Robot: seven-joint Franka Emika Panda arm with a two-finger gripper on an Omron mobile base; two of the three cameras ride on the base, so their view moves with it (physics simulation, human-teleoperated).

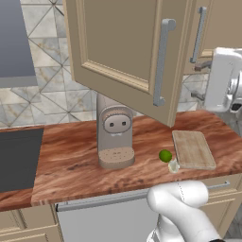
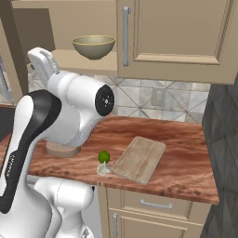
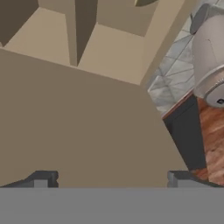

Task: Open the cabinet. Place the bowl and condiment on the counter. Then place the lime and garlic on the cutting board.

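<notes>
Cabinet door swung open over the worktop. Bowl on the shelf inside, near its front edge. Lime and garlic near the worktop's front edge, just beside the cutting board. Jaws wide apart, gripping nothing, close to the door.

Risks: the arm may clip the open door reaching in; a shallow grasp on the bowl's rim could drop it onto the coffee machine.

No readable writing.

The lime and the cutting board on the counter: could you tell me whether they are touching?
Apart. The left base view shows a strip of bare counter between the lime and the cutting board.
</notes>
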